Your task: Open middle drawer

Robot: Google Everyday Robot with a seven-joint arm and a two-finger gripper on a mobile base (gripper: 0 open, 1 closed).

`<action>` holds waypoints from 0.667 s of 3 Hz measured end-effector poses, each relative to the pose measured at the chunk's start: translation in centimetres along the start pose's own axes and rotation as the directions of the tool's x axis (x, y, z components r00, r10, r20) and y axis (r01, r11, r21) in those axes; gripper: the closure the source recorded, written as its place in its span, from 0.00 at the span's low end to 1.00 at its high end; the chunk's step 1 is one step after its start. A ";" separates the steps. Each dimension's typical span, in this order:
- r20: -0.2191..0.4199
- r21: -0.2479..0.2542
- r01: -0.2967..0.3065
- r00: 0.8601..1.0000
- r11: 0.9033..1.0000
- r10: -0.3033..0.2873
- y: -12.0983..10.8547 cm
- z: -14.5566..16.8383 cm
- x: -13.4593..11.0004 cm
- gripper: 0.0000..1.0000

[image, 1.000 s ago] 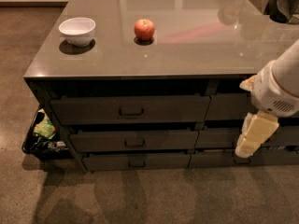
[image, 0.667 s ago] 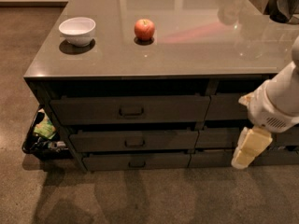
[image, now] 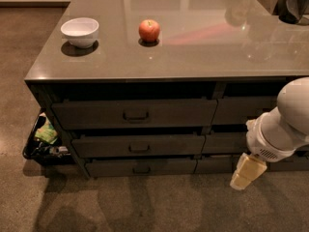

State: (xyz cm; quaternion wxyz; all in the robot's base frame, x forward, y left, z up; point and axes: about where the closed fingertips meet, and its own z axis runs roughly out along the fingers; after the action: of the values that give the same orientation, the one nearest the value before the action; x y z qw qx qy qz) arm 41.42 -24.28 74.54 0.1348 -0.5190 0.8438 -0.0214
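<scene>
Far left, a black bin of odds and ends sits on the floor beside the cabinet. Up on the counter, a white bowl and a red apple stand well apart, neither in play. Now the drawers: the middle drawer is in the left stack, between the taller top drawer and the thin bottom drawer. Its front looks level with its neighbours, so I judge it shut and nothing of the job done yet. The little loop handle at its centre has nothing on it. Over on the right, the arm shows at the edge with its white wrist bent downward. The gripper hangs pointing at the floor, low in front of the right-hand drawers and well apart from that handle. Released or clenched? Released. The whole task is left: get across to the left, catch the handle, pull the drawer out.
</scene>
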 end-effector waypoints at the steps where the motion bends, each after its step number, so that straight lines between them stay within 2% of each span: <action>1: 0.000 0.000 0.000 1.000 1.000 0.000 0.0 0.0 0.0 0.00; 2: 0.020 -0.073 0.001 1.000 0.997 0.000 0.5 3.3 0.2 0.00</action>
State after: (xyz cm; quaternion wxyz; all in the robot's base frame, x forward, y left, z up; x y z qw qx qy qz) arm 41.73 -23.88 71.21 0.1240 -0.5240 0.8425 0.0144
